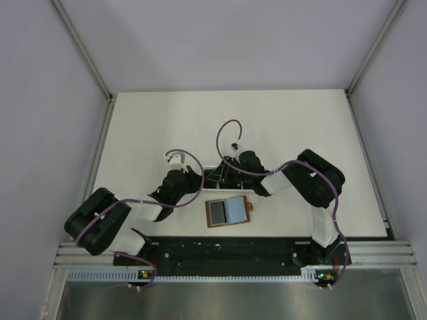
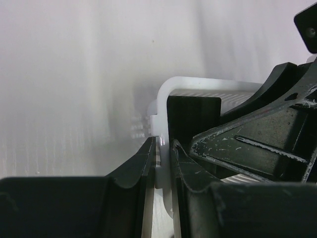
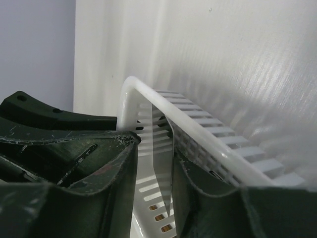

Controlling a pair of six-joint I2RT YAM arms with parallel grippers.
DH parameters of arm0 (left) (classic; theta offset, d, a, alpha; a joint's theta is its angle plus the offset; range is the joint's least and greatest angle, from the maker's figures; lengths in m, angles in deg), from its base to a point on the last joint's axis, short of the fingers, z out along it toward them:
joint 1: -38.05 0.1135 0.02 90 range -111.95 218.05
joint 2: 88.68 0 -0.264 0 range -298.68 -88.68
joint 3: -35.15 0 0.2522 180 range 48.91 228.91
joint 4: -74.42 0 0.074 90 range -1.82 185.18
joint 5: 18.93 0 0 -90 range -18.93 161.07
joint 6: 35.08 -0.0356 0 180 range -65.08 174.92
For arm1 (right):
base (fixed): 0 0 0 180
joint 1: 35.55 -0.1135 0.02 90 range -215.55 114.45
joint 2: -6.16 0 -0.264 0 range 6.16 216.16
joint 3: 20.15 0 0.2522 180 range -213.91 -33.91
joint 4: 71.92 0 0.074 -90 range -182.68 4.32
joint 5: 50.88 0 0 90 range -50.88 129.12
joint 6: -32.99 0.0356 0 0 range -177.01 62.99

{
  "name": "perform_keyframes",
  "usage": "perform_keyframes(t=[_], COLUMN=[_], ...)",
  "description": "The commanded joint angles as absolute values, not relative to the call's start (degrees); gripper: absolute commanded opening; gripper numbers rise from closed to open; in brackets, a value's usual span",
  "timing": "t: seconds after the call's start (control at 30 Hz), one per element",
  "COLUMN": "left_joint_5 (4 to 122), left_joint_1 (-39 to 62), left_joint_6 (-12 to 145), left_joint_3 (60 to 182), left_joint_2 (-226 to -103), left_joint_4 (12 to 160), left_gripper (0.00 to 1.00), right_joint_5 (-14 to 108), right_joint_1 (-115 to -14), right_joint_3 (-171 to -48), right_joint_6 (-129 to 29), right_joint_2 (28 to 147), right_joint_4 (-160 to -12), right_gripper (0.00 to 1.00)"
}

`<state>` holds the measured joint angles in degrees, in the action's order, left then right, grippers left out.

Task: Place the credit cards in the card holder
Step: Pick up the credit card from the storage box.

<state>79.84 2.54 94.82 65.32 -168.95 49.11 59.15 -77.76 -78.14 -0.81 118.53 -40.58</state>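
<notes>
"While the left gripper [image 2: 161,148] pinches the white basket's [image 3: 208,141] wall between narrow jaws, what does the right gripper [image 3: 156,148] do?"

"Its jaws stand slightly apart astride a credit card [image 3: 163,168] upright in the basket. Whether they pinch it is unclear. The card holder [image 1: 229,212] lies open on the table [image 1: 167,120], near the basket."

card holder [image 1: 229,212]: brown border, bluish-grey pockets | basket [image 3: 198,130]: white, slotted | tabletop [image 1: 167,120]: white | credit card [image 2: 193,116]: black | left hand [image 2: 162,148]: black, pale scratches | right hand [image 3: 157,148]: black, pale scratches
</notes>
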Motion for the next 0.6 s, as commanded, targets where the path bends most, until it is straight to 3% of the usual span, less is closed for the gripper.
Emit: perform_keyframes(t=[0.0,0.2,0.57], left_joint_5=[78.3,81.8,88.3], left_joint_1=[2.2,2.4,3.2], left_joint_6=[94.4,95.8,98.5], left_joint_3=[66.5,66.6,69.2], left_joint_2=[-169.1,-168.3,-166.2], left_joint_4=[45.8,47.6,55.0], left_gripper=[0.0,0.0,0.0], right_joint_5=[60.2,57.1,48.8], right_joint_1=[-77.9,-77.4,-76.3], right_joint_3=[-77.3,-73.6,-69.3], right_joint_6=[-0.5,-3.4,-10.8], right_joint_2=[119.0,114.3,100.2], right_joint_4=[-36.5,-35.3,-41.7], right_gripper=[0.28,0.12,0.01])
